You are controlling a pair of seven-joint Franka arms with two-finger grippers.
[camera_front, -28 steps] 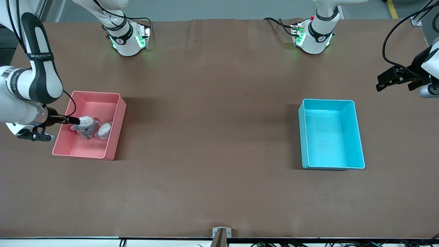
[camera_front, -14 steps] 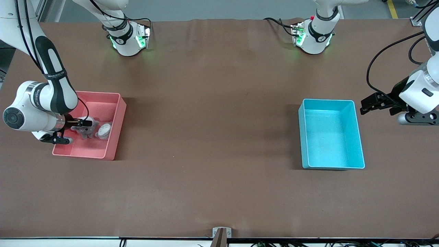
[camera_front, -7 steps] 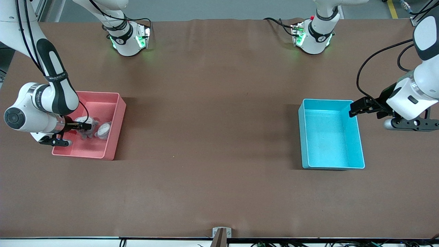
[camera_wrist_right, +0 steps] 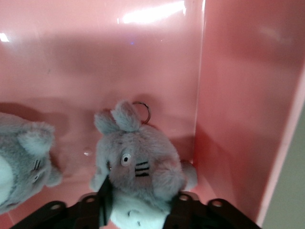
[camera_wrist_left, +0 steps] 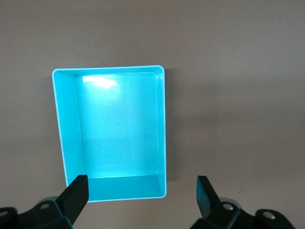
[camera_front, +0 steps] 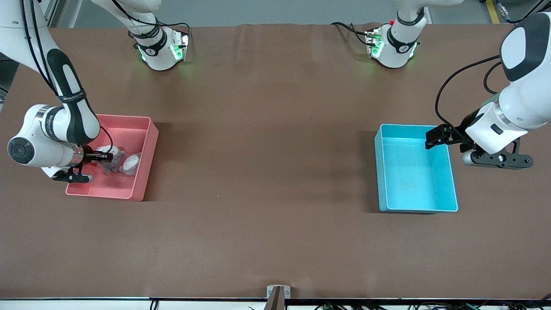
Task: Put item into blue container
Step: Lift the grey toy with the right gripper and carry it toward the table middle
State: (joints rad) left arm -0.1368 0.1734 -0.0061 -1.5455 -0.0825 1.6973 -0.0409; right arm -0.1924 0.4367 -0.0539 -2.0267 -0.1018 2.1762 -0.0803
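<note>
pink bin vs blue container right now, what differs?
Colour: the pink bin is salmon pink; the blue container is cyan.
Contents: the pink bin holds two grey plush toys; the blue container holds nothing.
Place: the pink bin is at the right arm's end of the table, the blue container at the left arm's.
Grippers: the right gripper reaches into the pink bin; the left gripper is over the blue container, jaws open.
Shared: same rectangular shape, similar size.
</note>
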